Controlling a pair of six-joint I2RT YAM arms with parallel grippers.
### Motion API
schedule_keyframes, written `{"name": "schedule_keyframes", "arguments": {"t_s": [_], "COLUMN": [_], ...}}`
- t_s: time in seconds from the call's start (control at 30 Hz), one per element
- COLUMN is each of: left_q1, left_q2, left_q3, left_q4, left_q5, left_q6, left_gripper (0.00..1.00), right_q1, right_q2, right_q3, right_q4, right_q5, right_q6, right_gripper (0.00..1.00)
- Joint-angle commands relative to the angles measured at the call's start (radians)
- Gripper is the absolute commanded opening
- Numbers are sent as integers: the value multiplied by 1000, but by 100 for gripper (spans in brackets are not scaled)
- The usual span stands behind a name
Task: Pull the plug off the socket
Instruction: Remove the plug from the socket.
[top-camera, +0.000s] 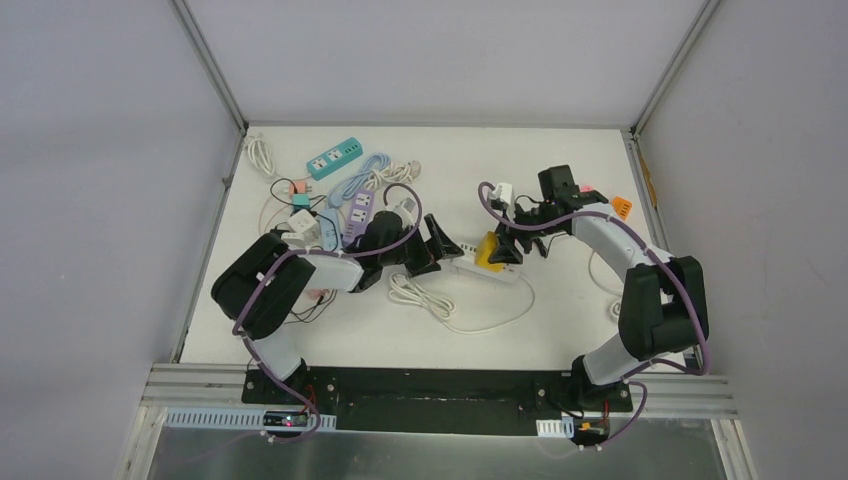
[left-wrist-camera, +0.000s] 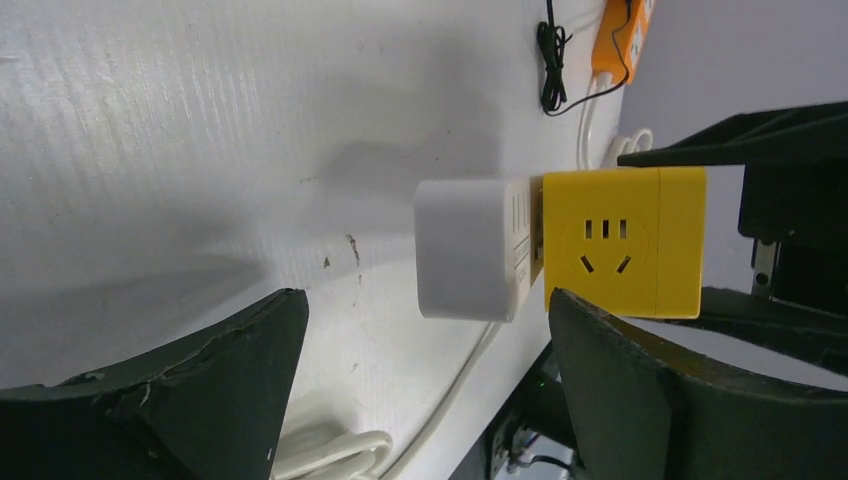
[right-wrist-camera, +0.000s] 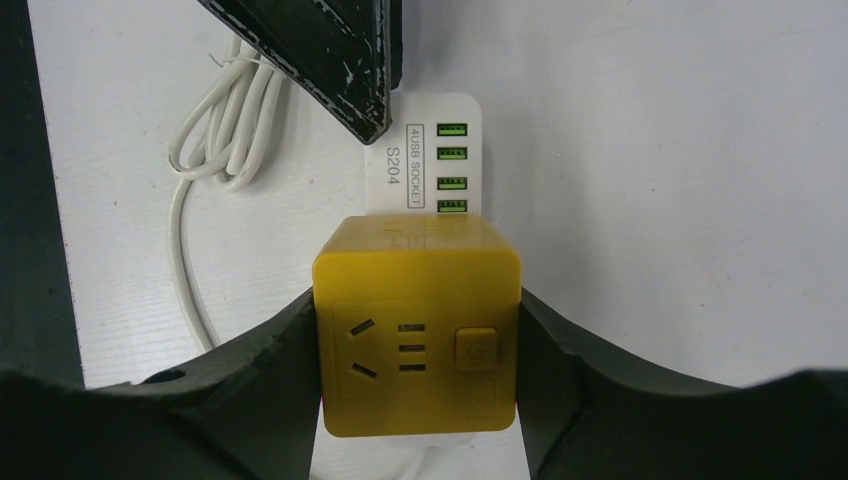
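Yellow plug (left-wrist-camera: 622, 240) sits joined to one end of the white socket (right-wrist-camera: 440, 150), which is held up off the table (top-camera: 560, 320) between your two arms; your right claw (right-wrist-camera: 418, 320) pinches the plug, one finger pressed on each side face. Your left claw (left-wrist-camera: 428, 300) is spread wide at the socket's other end; the socket lies just ahead, between its fingers; one fingertip overlaps the socket's corner, though you cannot tell whether it touches.

The yellow cube plug (right-wrist-camera: 415, 330) sits upright, seated in the white socket strip (right-wrist-camera: 432, 108).
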Motion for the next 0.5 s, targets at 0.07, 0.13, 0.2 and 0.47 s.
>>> {"name": "schedule_keyframes", "arguments": {"t_s": [0.07, 0.13, 0.2, 0.47], "left_q1": [7, 4, 0, -9], "left_q2": [67, 97, 129, 249], "left_q3": [6, 4, 8, 26], "left_q4": [275, 329, 381, 526], "left_q5": [-6, -3, 0, 23], "left_q6": [-248, -285, -317, -417], "left_gripper": [90, 88, 86, 66], "right_q1": [-12, -17, -19, -21], "right_q2": [-37, -34, -30, -22], "right_q3": [-6, -8, -11, -23], "right_q4": [90, 108, 123, 167], "right_q5": [-103, -103, -103, -104], "right_q6": [67, 67, 67, 67], "right_gripper": [0, 0, 0, 0]}}
